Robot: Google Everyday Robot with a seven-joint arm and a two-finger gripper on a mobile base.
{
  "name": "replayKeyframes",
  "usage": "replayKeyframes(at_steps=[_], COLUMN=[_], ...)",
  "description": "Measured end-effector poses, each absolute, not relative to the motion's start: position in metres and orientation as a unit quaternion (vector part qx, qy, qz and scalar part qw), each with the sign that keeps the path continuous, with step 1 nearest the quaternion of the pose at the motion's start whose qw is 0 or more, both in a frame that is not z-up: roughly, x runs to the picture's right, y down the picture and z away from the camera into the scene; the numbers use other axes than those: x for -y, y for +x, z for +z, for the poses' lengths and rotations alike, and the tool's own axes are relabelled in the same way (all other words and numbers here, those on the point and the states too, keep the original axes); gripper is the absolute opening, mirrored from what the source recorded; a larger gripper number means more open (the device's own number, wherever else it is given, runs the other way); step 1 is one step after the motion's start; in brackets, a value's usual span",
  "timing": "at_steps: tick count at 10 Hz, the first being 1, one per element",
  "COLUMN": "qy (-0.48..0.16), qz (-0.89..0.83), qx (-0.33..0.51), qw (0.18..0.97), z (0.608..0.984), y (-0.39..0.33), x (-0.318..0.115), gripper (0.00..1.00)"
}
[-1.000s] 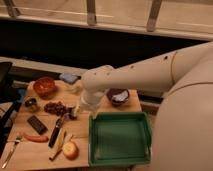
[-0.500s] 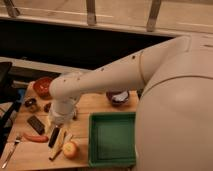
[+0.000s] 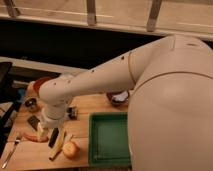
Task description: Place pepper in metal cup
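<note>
Wooden table (image 3: 97, 103) bears the pepper (image 3: 31, 137); the gripper (image 3: 44, 132) hovers over it, fingers (image 3: 40, 131) spread.

Dim warm light on low-left gripper (image 3: 47, 135)

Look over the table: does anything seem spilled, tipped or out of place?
Nothing stands out. The pepper lies outside the metal cup, which stands upright, and the gripper hangs well above the pepper.

pale end effector (image 3: 43, 131) above seemingly red-orange pepper (image 3: 30, 137); green tray (image 3: 109, 144).
</note>
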State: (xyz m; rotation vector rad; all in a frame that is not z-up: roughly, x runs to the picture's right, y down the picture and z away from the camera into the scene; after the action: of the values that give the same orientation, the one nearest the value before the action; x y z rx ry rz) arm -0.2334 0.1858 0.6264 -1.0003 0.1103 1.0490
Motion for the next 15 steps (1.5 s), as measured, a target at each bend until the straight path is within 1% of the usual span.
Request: replayKeyframes(at_steps=[2,3,7,9,11,13,15], qy=[-0.438,-0.418,-0.37,-0.35,-0.342,-0.353,-0.369], qz=[0.472,0.463,0.418,0.398,0.39,0.389,0.384], qx=[-0.062,-0.061,-0.041,-0.028,-0.022,-0.034,-0.042], qw=[0.762,0.779,0.829,0.847,0.855,0.85,0.845], z=[0.637,0.643,0.666,0.68,0.698,0.717,0.725], y=[-0.245,-0.257,-0.307,-0.332,-0.339,-0.336,-0.341], x=[-0.18,-0.171,-0.142,-0.137,-0.146,-0.166,-0.18], gripper=[0.62,0.62,0.62,0.62,0.62,0.62,0.62])
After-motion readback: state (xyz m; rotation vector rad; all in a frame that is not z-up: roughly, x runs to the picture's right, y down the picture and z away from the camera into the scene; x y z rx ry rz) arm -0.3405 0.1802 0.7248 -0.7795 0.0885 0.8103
